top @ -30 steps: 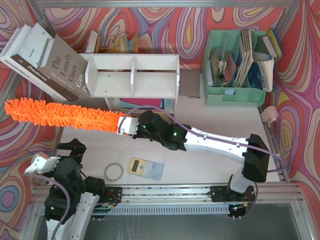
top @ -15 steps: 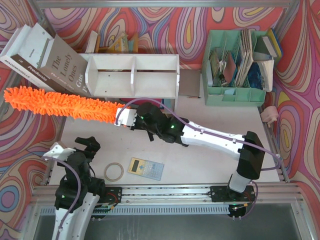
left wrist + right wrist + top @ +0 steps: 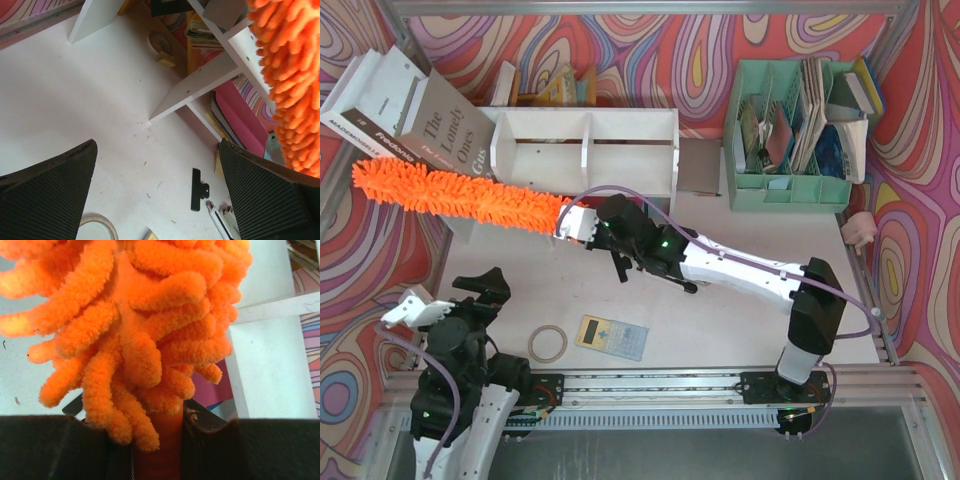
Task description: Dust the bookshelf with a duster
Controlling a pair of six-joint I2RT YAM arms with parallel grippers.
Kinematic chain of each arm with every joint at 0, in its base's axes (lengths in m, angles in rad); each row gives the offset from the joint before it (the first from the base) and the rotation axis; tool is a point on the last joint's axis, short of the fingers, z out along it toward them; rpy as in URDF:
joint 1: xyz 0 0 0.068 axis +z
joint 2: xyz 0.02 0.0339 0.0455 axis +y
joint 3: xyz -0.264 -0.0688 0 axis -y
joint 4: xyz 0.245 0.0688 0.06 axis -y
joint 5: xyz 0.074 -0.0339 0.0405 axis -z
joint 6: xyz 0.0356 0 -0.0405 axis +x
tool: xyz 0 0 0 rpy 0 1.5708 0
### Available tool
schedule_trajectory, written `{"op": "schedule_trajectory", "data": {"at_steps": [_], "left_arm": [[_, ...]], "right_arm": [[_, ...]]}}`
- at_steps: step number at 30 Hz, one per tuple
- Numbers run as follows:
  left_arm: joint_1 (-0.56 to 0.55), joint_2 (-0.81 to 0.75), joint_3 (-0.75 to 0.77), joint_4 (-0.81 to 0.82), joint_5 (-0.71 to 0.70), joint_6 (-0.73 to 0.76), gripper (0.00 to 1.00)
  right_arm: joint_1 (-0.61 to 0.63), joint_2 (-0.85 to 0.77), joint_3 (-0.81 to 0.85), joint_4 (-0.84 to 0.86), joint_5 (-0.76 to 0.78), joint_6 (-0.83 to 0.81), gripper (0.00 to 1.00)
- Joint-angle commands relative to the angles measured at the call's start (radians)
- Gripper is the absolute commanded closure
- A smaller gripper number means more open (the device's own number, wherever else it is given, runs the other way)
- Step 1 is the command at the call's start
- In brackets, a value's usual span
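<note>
The white bookshelf (image 3: 585,150) stands at the back middle of the table; its boards also show in the left wrist view (image 3: 200,82). The fluffy orange duster (image 3: 460,198) stretches left from my right gripper (image 3: 576,222), just in front of the shelf's left end, its tip past the table's left edge. My right gripper (image 3: 160,440) is shut on the duster's orange handle (image 3: 162,450); the fluffy head (image 3: 140,325) fills that view. My left gripper (image 3: 460,300) is open and empty, raised at the near left; its fingers (image 3: 45,195) frame bare table.
Large books (image 3: 420,125) lean left of the shelf. A mint-green file organizer (image 3: 790,130) stands back right. A tape ring (image 3: 547,343) and a calculator (image 3: 612,337) lie near the front. A black binder clip (image 3: 199,189) lies on the table under my right gripper.
The right arm has swung the duster closer to the shelf, its tip now further right and further back. The left arm has moved slightly to the right.
</note>
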Motion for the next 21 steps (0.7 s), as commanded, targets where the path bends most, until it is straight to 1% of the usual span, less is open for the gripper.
{"op": "schedule_trajectory", "data": {"at_steps": [1, 3, 5, 11, 21], "left_arm": [[-0.001, 0.005, 0.04, -0.086, 0.032, 0.03, 0.02], [-0.001, -0.011, 0.049, -0.082, 0.029, 0.055, 0.02], [-0.001, -0.009, 0.051, -0.096, 0.005, 0.048, 0.02], [-0.001, -0.01, 0.044, -0.093, -0.007, 0.045, 0.01], [-0.001, -0.012, 0.032, -0.091, -0.001, 0.04, 0.01]], "right_arm": [[-0.007, 0.015, -0.002, 0.022, 0.008, 0.034, 1.0], [-0.009, 0.02, -0.008, 0.021, 0.007, 0.032, 1.0], [-0.009, 0.025, -0.014, 0.021, 0.007, 0.035, 1.0], [-0.012, 0.03, 0.007, 0.026, 0.015, 0.033, 1.0], [-0.014, 0.038, 0.158, 0.004, 0.019, 0.034, 1.0]]}}
